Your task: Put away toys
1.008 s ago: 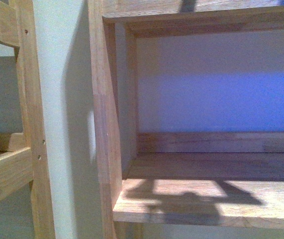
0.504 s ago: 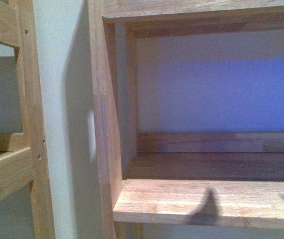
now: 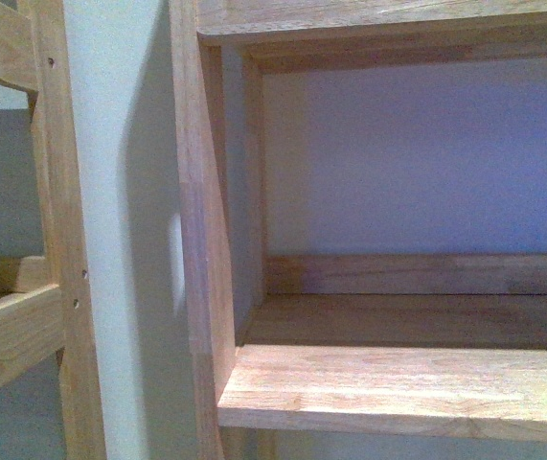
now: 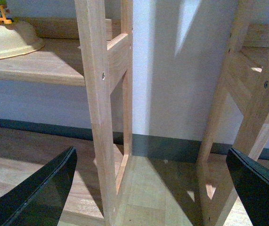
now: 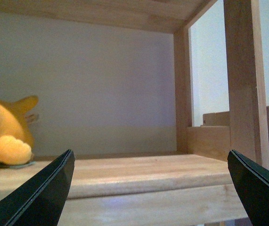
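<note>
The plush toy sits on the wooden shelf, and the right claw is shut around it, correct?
Not quite. The plush toy does sit on the wooden shelf, but the right claw is open and apart from it, as the right wrist view shows.

Orange-yellow plush animal [image 5: 4,134], pale wood shelf [image 3: 398,388], cream bowl [image 4: 7,42], dark claws.

We see a bare wooden shelf [image 3: 398,388] at the front view's lower right. In our right wrist view, the plush animal [image 5: 4,134] lies on a shelf board [image 5: 125,172] at far left.
</note>
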